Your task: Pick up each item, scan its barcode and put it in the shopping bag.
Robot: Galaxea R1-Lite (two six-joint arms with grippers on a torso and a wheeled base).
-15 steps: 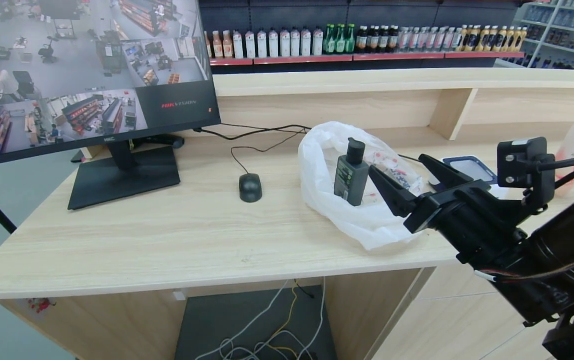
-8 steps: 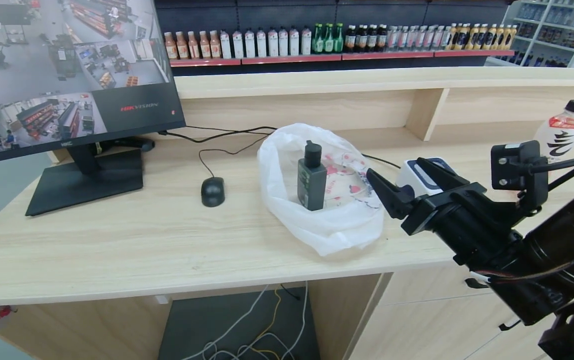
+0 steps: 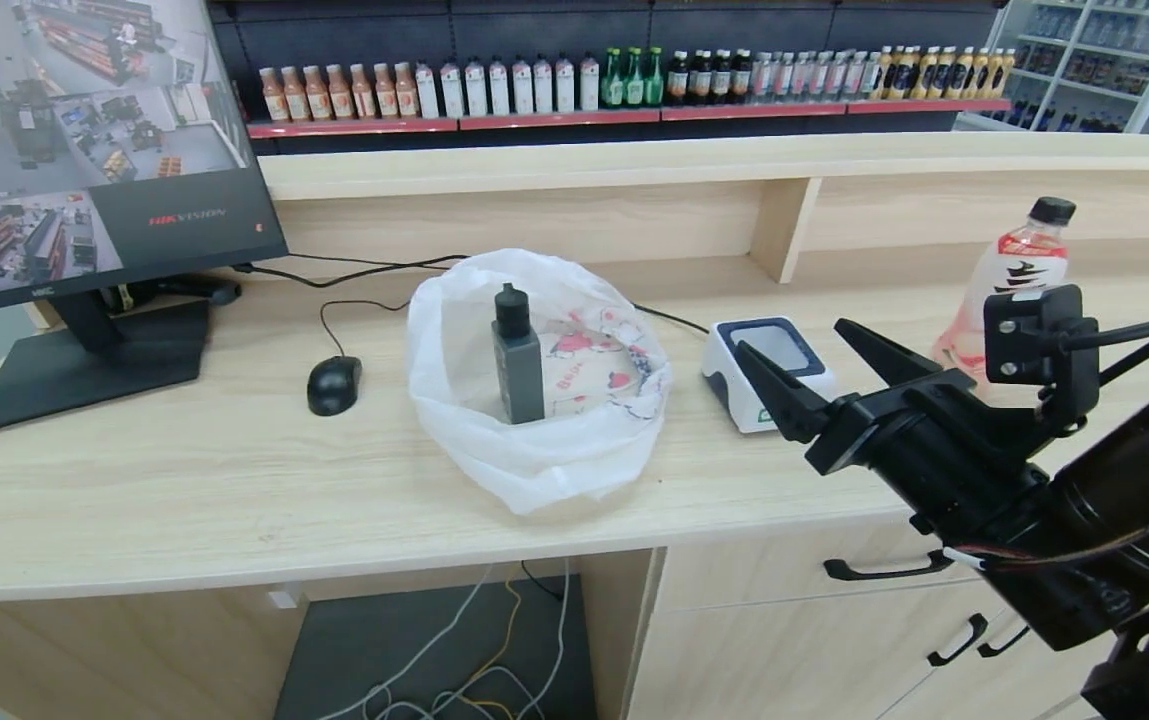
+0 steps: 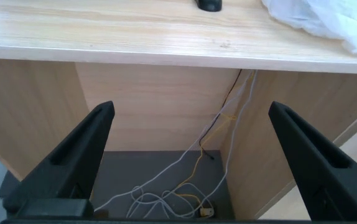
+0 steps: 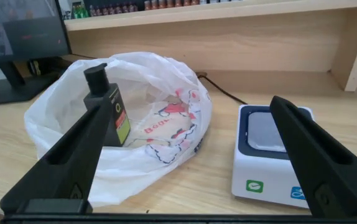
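Note:
A white plastic shopping bag [image 3: 534, 460] [image 5: 54, 118] lies open on the wooden counter [image 3: 184, 480]. Inside it a dark bottle with a black cap [image 3: 519, 360] [image 5: 107, 106] stands upright, beside a white packet with red print [image 3: 589, 375] [image 5: 166, 134]. To the bag's right sits the white barcode scanner [image 3: 764, 375] [image 5: 268, 155]. A pinkish drink bottle [image 3: 1009, 285] stands farther right. My right gripper [image 3: 824, 365] is open and empty, hovering just right of the scanner, near the counter's front edge. My left gripper [image 4: 191, 155] is open just off the counter's front edge, facing the space underneath.
A monitor [image 3: 84, 170] on its stand occupies the counter's left end. A black mouse [image 3: 334, 385] with its cable lies left of the bag. A raised shelf ledge [image 3: 694, 160] runs along the back. Loose cables [image 4: 178, 193] hang under the counter; drawers [image 3: 884, 570] are at right.
The head camera has swung to the right, so everything slid left in the picture and the drink bottle and scanner came into fuller view. The right gripper stays open and empty.

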